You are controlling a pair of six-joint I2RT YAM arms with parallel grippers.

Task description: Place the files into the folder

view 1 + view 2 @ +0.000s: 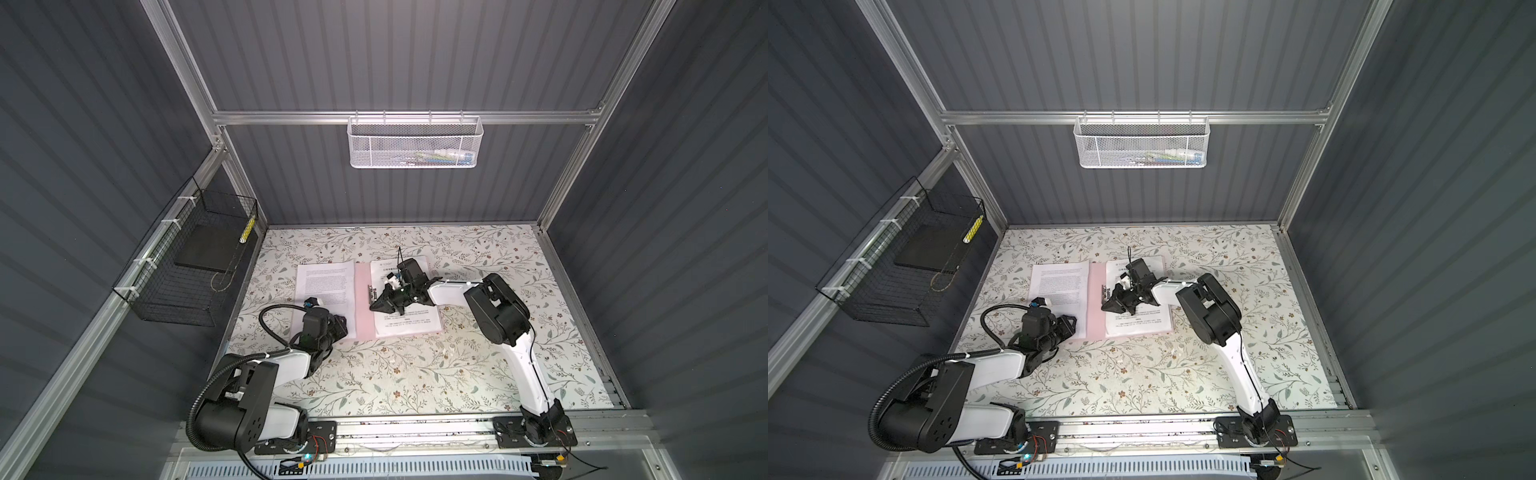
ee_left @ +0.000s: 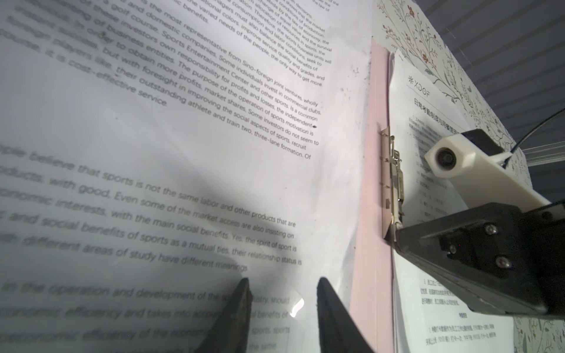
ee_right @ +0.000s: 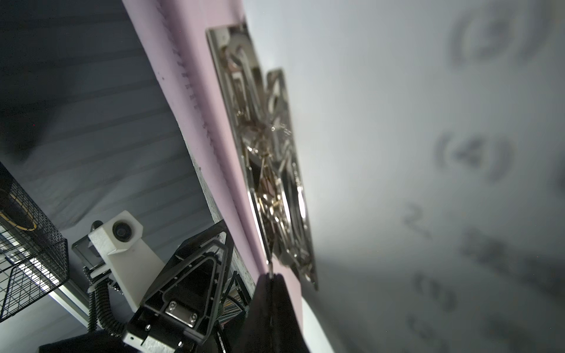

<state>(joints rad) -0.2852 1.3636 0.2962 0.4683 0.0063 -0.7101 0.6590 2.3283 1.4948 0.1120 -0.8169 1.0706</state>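
— Well, where's the folder (image 1: 362, 316)?
— Mid-frame, open. The right gripper (image 1: 372, 307), clenched, meets the end of its clip bar (image 2: 394, 177), maybe nipping it. Parted, the left gripper (image 2: 282, 290) hangs over the files (image 1: 326, 286), left half.

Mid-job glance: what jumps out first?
The pink folder lies open on the table, the left sheet on one half, the logo sheet on the other. The right gripper, fingers closed, sits at the metal clip; the left gripper, fingers apart, is over the left sheet's corner.
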